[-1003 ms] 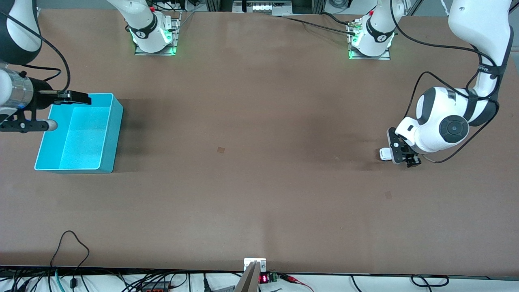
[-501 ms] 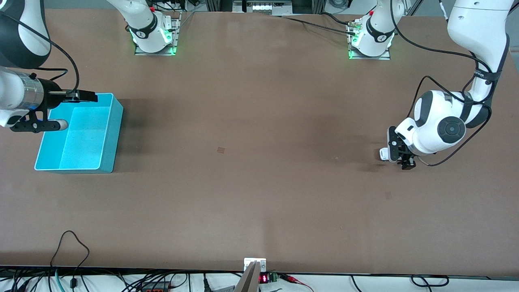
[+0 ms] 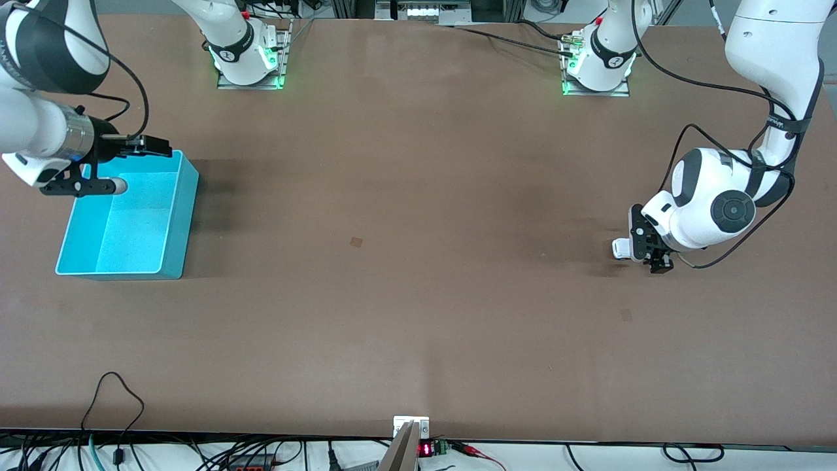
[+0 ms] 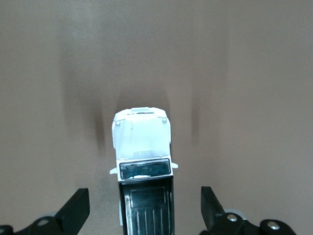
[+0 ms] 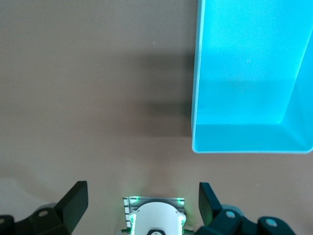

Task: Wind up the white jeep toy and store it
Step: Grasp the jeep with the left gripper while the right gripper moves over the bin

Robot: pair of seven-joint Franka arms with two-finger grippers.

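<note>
The turquoise bin [image 3: 127, 219] is seen bare inside, at the right arm's end of the brown table [image 3: 418, 327], with the right gripper [image 3: 134, 163] spread wide over its rim. The white jeep toy [image 4: 143, 161] stands on the table toward the left arm's end, largely hidden in the front view. It is straddled, untouched, by the wide-spread left gripper [image 4: 145, 215].

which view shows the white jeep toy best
The left wrist view: the white jeep toy fills the middle, hood, windshield and black roof plain, between the open fingers of the left gripper. The front view shows only a small white bit poking out beside the left gripper. The right wrist view shows the turquoise bin but no jeep.
</note>
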